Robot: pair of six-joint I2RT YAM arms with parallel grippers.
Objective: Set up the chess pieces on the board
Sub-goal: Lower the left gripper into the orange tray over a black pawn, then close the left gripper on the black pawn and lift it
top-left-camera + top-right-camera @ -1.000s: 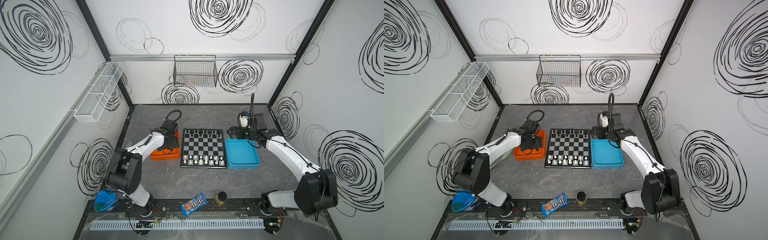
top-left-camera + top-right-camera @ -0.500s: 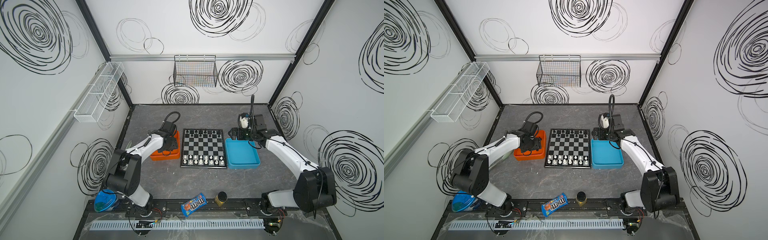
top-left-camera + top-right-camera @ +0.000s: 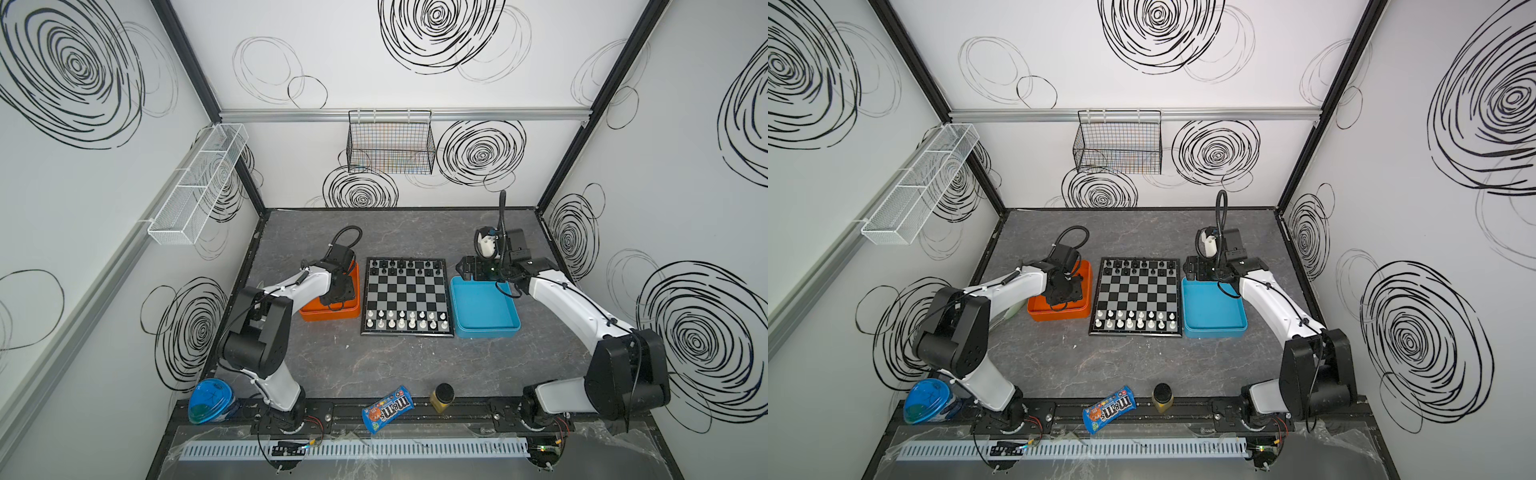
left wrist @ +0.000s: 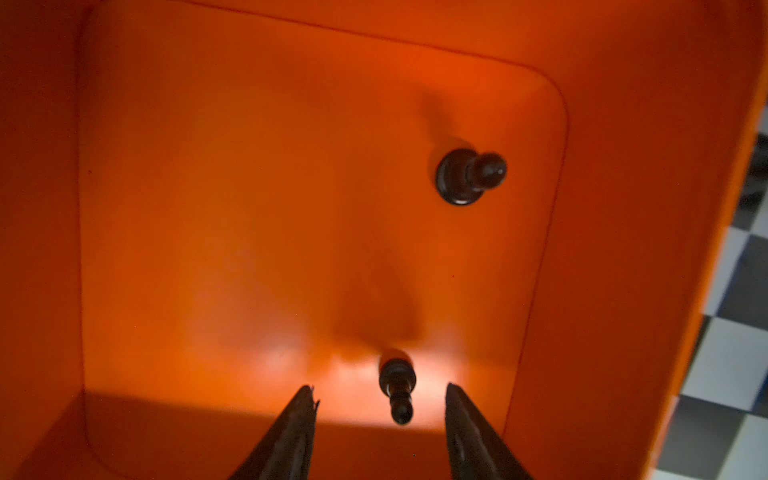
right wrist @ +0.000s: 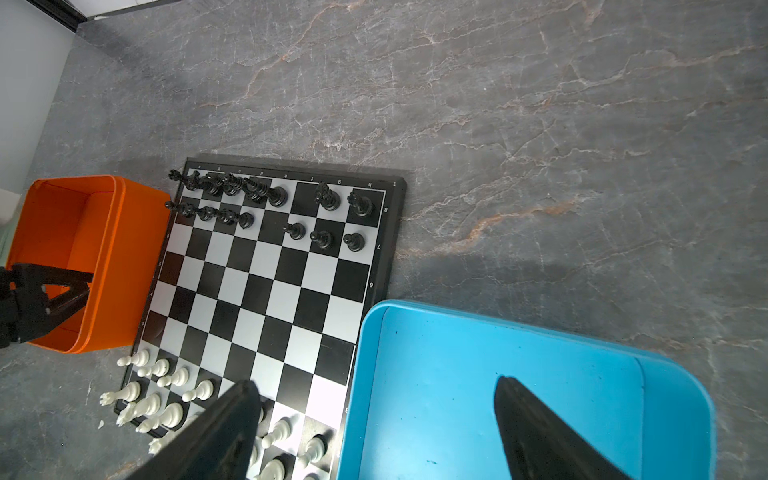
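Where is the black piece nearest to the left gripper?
In the left wrist view, the black piece is on the orange tray floor, between the open jaws of the left gripper, untouched. Both top views show that tray left of the board.

Board (image 3: 406,297) between trays (image 3: 486,309) (pieces (image 4: 469,176) in left)

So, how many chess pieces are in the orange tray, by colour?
Black pieces: 2
White pieces: 0; those in view stand on the board
Total in the orange tray: 2, as far as the left wrist view shows
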